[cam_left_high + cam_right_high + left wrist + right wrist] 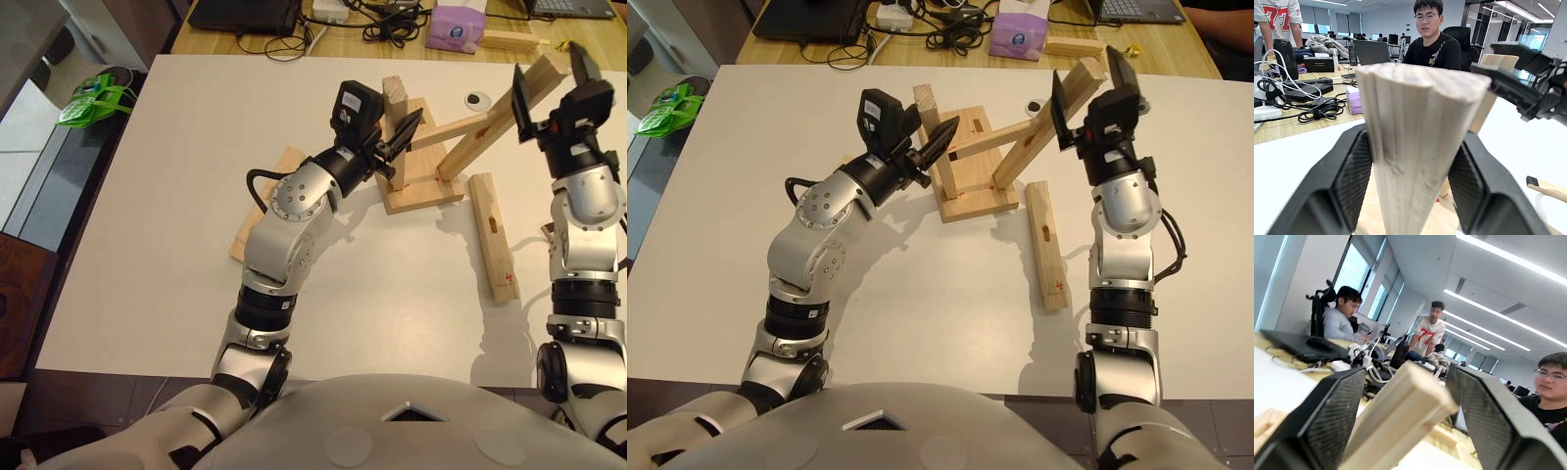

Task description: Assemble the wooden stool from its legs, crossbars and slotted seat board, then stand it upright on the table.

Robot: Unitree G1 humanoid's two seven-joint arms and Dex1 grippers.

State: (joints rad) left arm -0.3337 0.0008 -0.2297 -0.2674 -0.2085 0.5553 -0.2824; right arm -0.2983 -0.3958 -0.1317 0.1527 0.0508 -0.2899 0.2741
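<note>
Lowest at the frame's right, a loose slotted leg lies flat on the white table. At upper centre lies the seat board, where the left gripper pinches an upright leg. At upper right, the right gripper is spread around the tilted leg at its top end.

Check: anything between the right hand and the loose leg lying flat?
Nothing visible between them, though the right hand straddles the top of the tilted leg; the loose leg lies uncovered on the table.
</note>
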